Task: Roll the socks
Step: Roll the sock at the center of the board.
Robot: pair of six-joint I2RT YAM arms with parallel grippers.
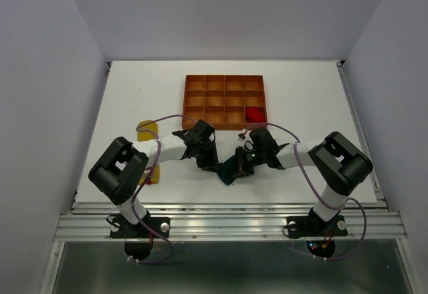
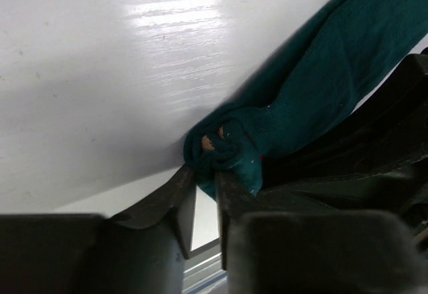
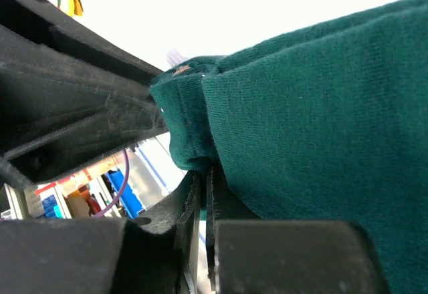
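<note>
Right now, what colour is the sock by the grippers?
Dark teal-green sock, clearest in right wrist view.

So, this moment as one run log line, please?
stage: teal sock part-rolled | left end effector: at rolled end, grip unclear | right end effector: shut on teal sock | red sock: in tray
</note>
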